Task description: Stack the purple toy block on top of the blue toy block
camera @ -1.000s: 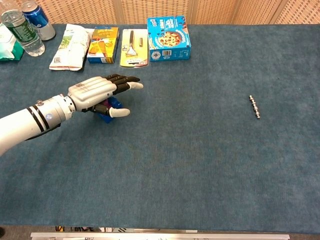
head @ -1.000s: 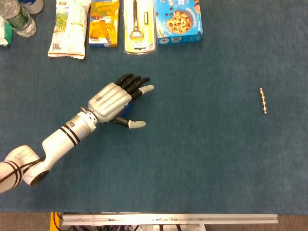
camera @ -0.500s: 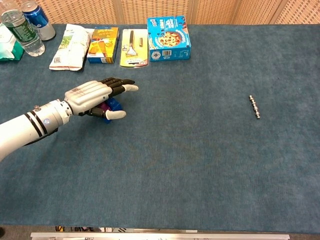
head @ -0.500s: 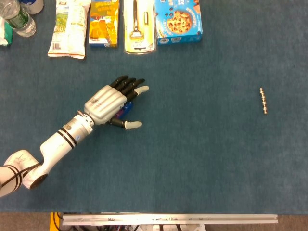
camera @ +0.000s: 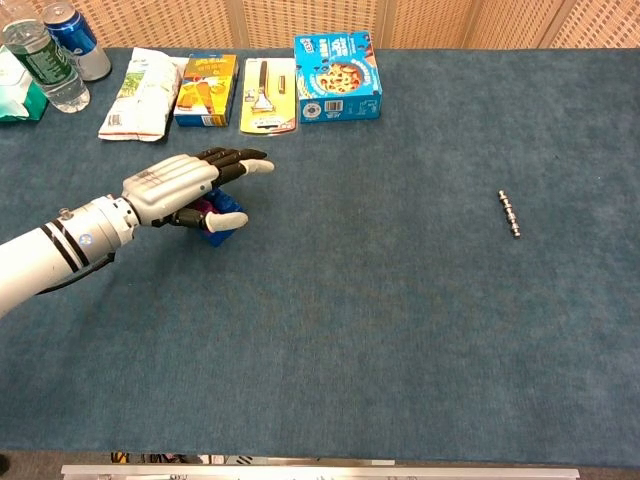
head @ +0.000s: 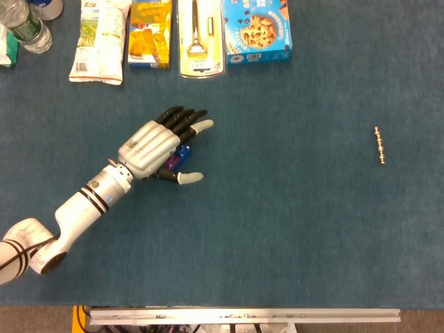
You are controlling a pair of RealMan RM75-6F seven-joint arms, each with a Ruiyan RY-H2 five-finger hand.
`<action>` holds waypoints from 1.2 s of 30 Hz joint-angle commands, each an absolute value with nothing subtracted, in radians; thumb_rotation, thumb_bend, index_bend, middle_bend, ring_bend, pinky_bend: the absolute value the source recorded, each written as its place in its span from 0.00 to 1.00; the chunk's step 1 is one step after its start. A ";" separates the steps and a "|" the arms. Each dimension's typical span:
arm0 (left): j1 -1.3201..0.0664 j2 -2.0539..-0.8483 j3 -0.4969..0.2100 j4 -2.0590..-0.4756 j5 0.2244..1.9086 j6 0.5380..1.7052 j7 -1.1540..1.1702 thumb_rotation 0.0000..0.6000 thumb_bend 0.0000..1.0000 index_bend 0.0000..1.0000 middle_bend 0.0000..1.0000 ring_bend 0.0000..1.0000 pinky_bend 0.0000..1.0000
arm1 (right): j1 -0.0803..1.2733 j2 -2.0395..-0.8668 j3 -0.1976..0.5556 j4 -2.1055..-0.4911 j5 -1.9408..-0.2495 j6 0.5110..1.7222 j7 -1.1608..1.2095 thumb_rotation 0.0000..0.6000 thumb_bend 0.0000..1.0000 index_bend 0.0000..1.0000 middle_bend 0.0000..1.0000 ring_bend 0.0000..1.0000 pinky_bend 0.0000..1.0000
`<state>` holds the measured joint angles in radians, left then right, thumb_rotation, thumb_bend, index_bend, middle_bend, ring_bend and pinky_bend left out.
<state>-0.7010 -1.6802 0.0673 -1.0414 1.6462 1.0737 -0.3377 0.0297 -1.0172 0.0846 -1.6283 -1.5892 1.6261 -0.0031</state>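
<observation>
My left hand (head: pixel 156 146) hovers over the two blocks at the left middle of the blue cloth, with its fingers stretched out and its thumb apart. It holds nothing. The blue block (camera: pixel 224 221) stands on the cloth under the palm, and the purple block (camera: pixel 204 209) shows as a sliver on top of it, mostly hidden by the hand. In the head view the blue block (head: pixel 184 153) and the purple block (head: pixel 172 164) peek out between fingers and thumb. Neither view shows my right hand.
Along the far edge lie a snack bag (head: pixel 96 40), an orange box (head: pixel 150 32), a packaged peeler (head: pixel 199 36) and a blue cookie box (head: pixel 256 31). A bottle and a can (camera: pixel 76 38) stand far left. A small metal rod (head: pixel 379 145) lies at the right.
My left hand has drawn back a little to the left, away from the blocks, which now show more. The blocks have stayed put.
</observation>
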 commanded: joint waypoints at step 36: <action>-0.324 -1.242 -0.059 -1.552 1.248 1.388 0.042 1.00 0.08 0.02 0.00 0.00 0.00 | 0.104 -0.983 0.082 -1.650 -1.549 1.476 -0.064 1.00 0.35 0.34 0.44 0.35 0.40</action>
<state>-0.3439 -1.2514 -0.0613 -1.5341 1.2527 1.3590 0.0239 0.1032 -0.9818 0.0833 -1.6479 -1.5510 1.4777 -0.0619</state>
